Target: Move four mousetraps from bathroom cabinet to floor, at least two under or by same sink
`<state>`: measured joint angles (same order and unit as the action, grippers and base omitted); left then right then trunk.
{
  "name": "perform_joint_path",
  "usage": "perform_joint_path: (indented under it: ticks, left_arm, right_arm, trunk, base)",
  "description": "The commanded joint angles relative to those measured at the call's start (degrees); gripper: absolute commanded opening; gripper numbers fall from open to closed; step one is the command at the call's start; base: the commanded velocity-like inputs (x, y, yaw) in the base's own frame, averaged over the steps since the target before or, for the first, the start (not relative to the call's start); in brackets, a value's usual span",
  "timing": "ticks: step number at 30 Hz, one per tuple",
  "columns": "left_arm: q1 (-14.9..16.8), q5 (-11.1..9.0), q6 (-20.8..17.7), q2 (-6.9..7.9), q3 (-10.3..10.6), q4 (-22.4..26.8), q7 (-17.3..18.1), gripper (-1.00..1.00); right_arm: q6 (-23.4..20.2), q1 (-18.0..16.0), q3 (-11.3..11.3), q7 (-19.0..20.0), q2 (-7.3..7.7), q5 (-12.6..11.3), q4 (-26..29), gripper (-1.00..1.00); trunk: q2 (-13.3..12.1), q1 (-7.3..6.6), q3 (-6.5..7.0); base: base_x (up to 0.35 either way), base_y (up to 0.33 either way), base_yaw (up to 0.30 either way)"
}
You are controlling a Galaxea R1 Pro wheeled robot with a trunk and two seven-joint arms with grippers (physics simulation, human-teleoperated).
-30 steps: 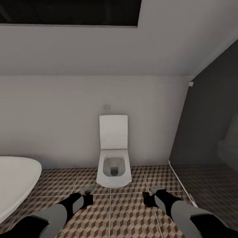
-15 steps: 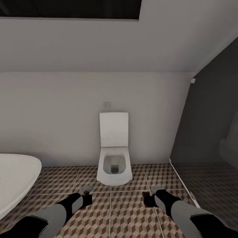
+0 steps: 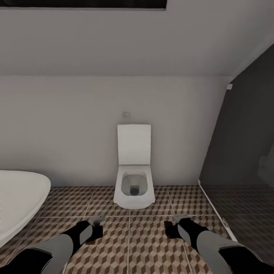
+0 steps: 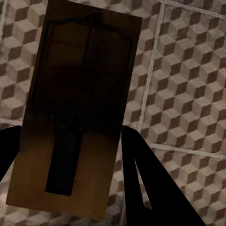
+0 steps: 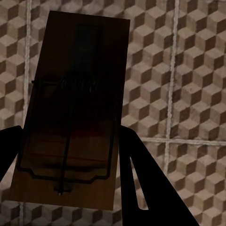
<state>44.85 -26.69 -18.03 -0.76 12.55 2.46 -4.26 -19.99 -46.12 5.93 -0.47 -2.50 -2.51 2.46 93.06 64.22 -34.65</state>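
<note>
We hold one mousetrap (image 4: 75, 113) in our left pincer (image 3: 99, 222). It sits flat between the two dark fingers (image 4: 141, 183), which squeeze its sides. Our right pincer (image 3: 178, 221) grips another mousetrap (image 5: 75, 113) the same way. Both traps hang above the bathroom floor (image 3: 148, 247) with its cube tiles. Ahead, a white toilet (image 3: 134, 186) stands open with nothing in its bowl. A white bathtub (image 3: 19, 201) is on our left.

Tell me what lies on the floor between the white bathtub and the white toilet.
Nothing: in the head view only bare cube-patterned floor tiles lie between the white bathtub and the white toilet.
</note>
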Motion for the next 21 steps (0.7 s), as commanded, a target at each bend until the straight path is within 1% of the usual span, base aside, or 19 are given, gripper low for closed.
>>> perform_joint_path:
  ticks: [1,7,14,21]
  left_arm:
    - [0.03,-0.38,-1.31,0.05,0.45,0.22,-0.31,-1.00]
    - [0.06,-0.38,-3.04,0.09,0.45,0.32,-0.31,-1.00]
    - [0.18,-0.38,-7.09,0.12,0.45,0.45,-0.31,-1.00]
    - [0.27,-0.46,-8.29,0.07,0.45,0.53,-0.31,-1.00]
  right_arm:
    - [-0.40,-0.01,0.43,-0.01,0.02,-0.48,0.14,-1.00]
    - [-1.59,-0.08,0.36,-0.05,0.10,-0.55,0.17,-1.00]
    - [-6.03,-0.42,0.22,-0.06,0.16,-0.71,0.18,-1.00]
    - [-7.15,-0.53,0.15,-0.06,0.18,-0.74,0.23,-1.00]
  trunk:
    - [0.45,0.22,-0.33]
    - [2.85,1.54,-1.94]
    - [5.66,3.07,-3.82]
    - [8.47,4.61,-5.71]
  base:
    - [0.000,0.000,0.087]
    - [0.000,0.000,0.091]
    - [0.000,0.000,0.095]
    - [0.000,0.000,0.096]
